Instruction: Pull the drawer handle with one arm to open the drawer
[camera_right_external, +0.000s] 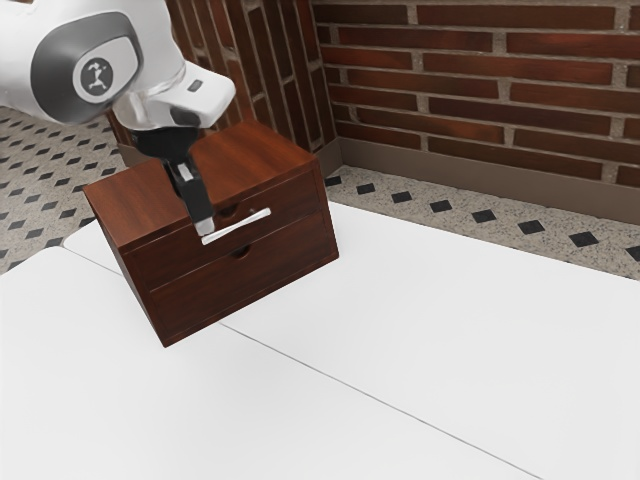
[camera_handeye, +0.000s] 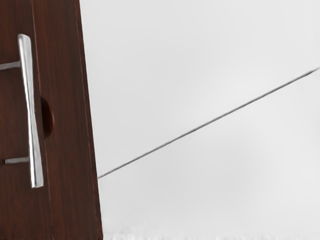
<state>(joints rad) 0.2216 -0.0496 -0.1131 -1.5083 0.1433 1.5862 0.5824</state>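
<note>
One drawer handle (camera_right_external: 236, 226) just beside the claw (camera_right_external: 204, 228).

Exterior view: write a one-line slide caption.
Franka gripper at the silver handle of a wooden two-drawer cabinet on a white table, brick wall behind.

Dark wooden drawer front (camera_handeye: 65, 165). Standing off it on two short posts, a slim metal handle (camera_handeye: 29, 110); just beside the handle, a half-round notch (camera_handeye: 46, 117). Past the wood's edge, white table (camera_handeye: 200, 60), crossed by a thin dark seam (camera_handeye: 210, 120) reaching that edge.
</note>
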